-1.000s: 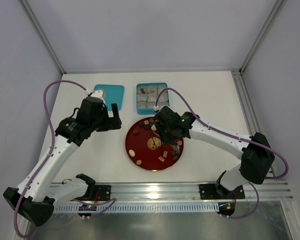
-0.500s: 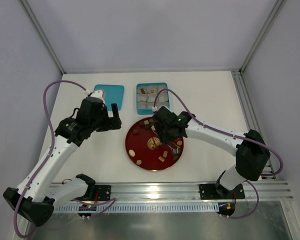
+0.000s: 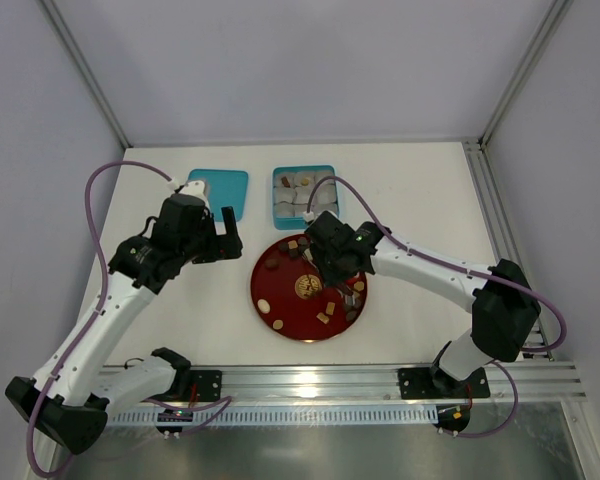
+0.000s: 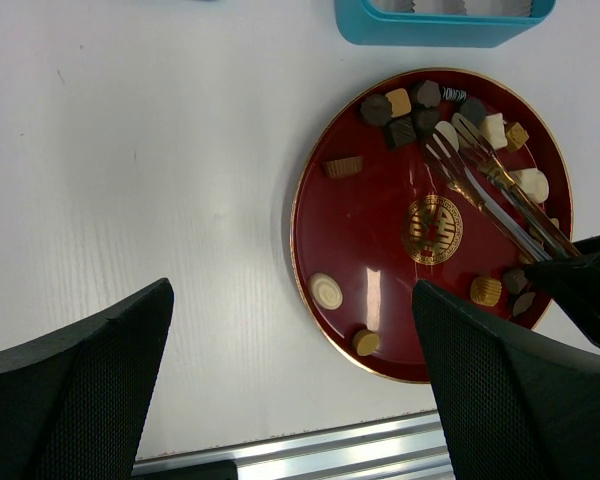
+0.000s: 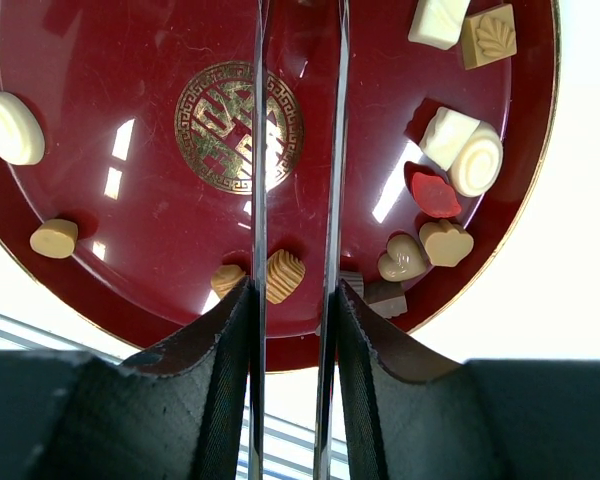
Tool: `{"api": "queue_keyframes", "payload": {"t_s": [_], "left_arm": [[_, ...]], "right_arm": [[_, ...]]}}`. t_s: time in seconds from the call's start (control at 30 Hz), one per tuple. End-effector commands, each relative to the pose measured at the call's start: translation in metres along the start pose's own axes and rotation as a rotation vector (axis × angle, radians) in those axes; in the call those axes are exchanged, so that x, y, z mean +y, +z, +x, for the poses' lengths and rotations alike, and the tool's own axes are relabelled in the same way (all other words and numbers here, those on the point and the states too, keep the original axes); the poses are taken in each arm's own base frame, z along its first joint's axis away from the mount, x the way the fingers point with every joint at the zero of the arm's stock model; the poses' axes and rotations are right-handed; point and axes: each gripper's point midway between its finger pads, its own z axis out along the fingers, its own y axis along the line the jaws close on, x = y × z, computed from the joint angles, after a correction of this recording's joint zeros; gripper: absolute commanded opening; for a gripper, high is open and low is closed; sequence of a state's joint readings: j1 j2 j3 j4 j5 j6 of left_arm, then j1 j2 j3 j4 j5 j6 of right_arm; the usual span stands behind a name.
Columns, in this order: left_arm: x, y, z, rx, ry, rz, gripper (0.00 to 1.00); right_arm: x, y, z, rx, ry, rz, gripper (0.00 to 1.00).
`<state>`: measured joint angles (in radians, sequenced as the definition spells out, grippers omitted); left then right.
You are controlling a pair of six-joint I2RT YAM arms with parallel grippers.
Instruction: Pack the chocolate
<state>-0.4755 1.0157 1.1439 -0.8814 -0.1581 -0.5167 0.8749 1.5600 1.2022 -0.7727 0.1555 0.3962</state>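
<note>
The chocolate pieces point(image 4: 400, 118), dark, light brown and cream-white, lie scattered on a round red plate point(image 3: 280, 300). My right gripper point(image 3: 350, 288) is over the plate's right side, shut on metal tongs point(image 4: 485, 185). In the right wrist view the tongs' two arms point(image 5: 258, 150) run nearly parallel across the plate from the gripper point(image 5: 292, 300), with their tips out of view. A ridged light-brown piece point(image 5: 286, 275) lies on the plate between the arms. My left gripper point(image 4: 295, 390) is open and empty above the table left of the plate point(image 4: 380, 230); it also shows in the top view point(image 3: 218, 240).
A teal box point(image 3: 303, 196) holding white paper cups stands just behind the plate. A teal lid point(image 3: 220, 190) lies to its left. An aluminium rail point(image 3: 310, 378) runs along the near table edge. Heart-shaped pieces point(image 5: 425, 250) lie near the plate's right rim.
My right arm has shifted a little to the left over the plate with the tongs. The left arm has not moved.
</note>
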Motion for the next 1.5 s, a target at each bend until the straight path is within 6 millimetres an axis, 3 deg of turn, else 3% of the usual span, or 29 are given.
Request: {"api": "queue_keyframes", "payload": {"t_s": [0.0,0.53,0.87,1.07,1.13,1.27,1.37,1.47], "left_arm": [[0.001,-0.008,-0.010,-0.045,-0.015,0.000,1.00],[0.000,-0.007,-0.007,-0.042,-0.025,0.008,1.00],[0.000,-0.007,-0.005,-0.038,-0.028,0.011,1.00],[0.000,-0.007,-0.005,-0.038,-0.028,0.011,1.00],[0.000,-0.008,-0.005,-0.037,-0.030,0.012,1.00],[-0.001,-0.007,-0.006,-0.039,-0.031,0.017,1.00],[-0.002,-0.007,-0.007,-0.038,-0.030,0.018,1.00],[-0.002,-0.007,-0.007,-0.037,-0.028,0.021,1.00]], "right_arm": [[0.004,-0.018,-0.021,-0.078,0.009,-0.017,0.31],[0.000,-0.044,-0.014,-0.094,0.012,-0.043,0.31],[0.002,-0.057,-0.023,-0.118,-0.004,-0.062,0.31],[-0.002,-0.068,-0.051,-0.157,0.013,-0.103,0.31],[-0.005,-0.076,-0.068,-0.190,0.027,-0.116,0.31],[-0.021,-0.085,-0.106,-0.250,0.073,-0.136,0.31],[-0.048,-0.092,-0.149,-0.330,0.123,-0.095,0.31],[-0.063,-0.081,-0.173,-0.350,0.144,-0.067,0.31]]}}
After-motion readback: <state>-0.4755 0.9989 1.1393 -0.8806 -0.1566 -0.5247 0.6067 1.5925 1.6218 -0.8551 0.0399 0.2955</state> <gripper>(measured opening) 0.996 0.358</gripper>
